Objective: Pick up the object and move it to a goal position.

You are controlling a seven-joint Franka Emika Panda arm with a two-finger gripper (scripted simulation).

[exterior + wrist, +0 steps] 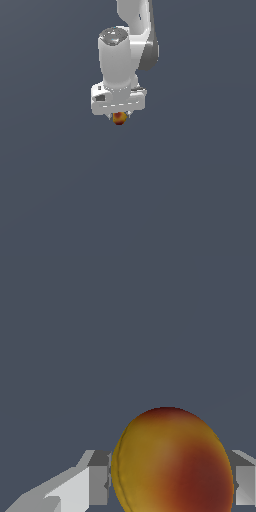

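- The claw was clenched on the fruit, pads pressing opposite sides, probably for secure carrying.
- No goal marker was visible.

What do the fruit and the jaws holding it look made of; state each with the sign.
Fruit: smooth, matte skin like a peach or mango, mottled red, orange and yellow with soft blends; being a render, it may be plain textured plastic. The jaws of the gripper: hard white-grey plastic or painted metal, flat faces with sharp edges, no gloss.
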